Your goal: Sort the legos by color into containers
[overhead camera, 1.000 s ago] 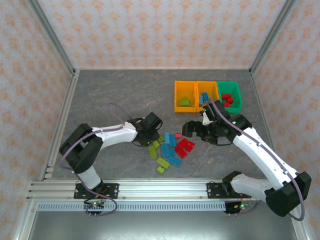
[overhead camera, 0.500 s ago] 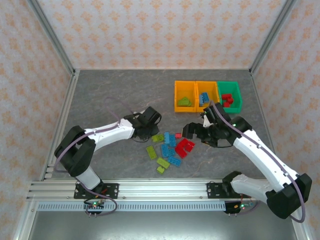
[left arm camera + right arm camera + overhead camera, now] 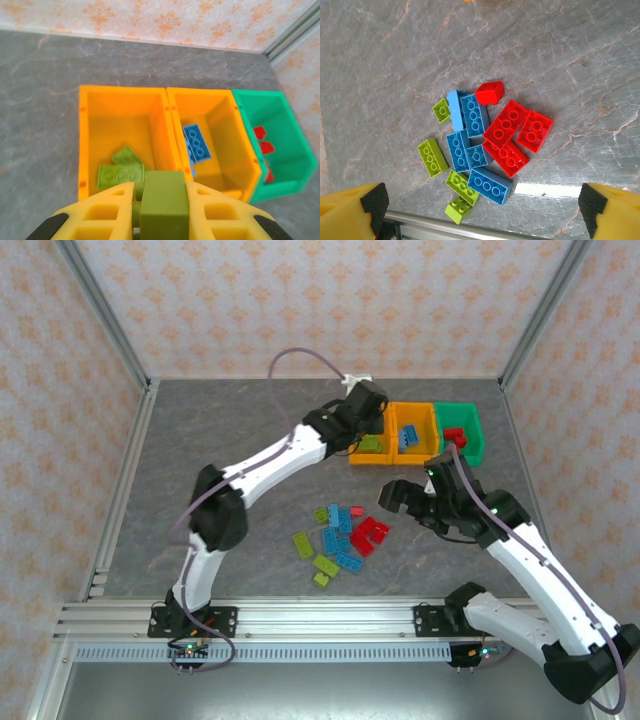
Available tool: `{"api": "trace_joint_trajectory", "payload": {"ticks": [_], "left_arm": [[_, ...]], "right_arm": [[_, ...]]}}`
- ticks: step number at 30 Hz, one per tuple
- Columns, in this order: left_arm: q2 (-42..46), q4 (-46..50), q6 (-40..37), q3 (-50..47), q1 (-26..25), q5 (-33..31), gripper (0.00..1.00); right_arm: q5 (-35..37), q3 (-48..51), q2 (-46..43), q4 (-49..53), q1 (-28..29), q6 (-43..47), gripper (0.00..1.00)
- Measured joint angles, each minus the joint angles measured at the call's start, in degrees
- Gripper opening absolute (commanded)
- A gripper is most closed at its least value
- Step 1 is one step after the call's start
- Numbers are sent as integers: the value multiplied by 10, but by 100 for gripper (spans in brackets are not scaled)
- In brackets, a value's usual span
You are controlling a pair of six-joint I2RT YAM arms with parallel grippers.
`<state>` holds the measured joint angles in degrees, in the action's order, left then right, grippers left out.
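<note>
From above, the left pincer [image 3: 368,412] is seen over the leftmost orange bin [image 3: 353,454]. At its wrist, a clamped lime brick [image 3: 164,212] should be released low over the green bricks [image 3: 121,175] inside. Under the right pincer [image 3: 482,202], held apart, loose legos [image 3: 485,145] lie on the counter [image 3: 580,60].
</note>
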<state>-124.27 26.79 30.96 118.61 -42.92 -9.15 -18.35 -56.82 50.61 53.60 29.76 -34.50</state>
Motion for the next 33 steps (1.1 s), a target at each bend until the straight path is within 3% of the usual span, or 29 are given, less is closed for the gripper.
{"api": "trace_joint_trajectory", "payload": {"ticks": [3,9,13,16,20,26,29,33], "left_arm": [[-102,23,-33,113,10,-3,11],[-233,75,-62,284,34,9,38],[-233,90,-71,288,43,24,39],[-215,100,-76,271,42,41,33],[-83,78,-92,92,29,59,33],[251,-14,-131,-247,-17,79,33],[409,-44,-166,-351,-32,88,34],[567,-50,-243,-463,-30,94,44]], "right_arm": [[11,4,-19,2,0,-7,99],[22,16,-30,5,0,-15,99],[30,22,-30,7,0,-15,99],[34,24,-29,7,0,-15,99],[43,24,-17,6,0,-15,99],[44,36,46,-7,0,-24,95],[36,58,89,-21,0,-43,89],[13,97,137,-52,2,-70,77]]}}
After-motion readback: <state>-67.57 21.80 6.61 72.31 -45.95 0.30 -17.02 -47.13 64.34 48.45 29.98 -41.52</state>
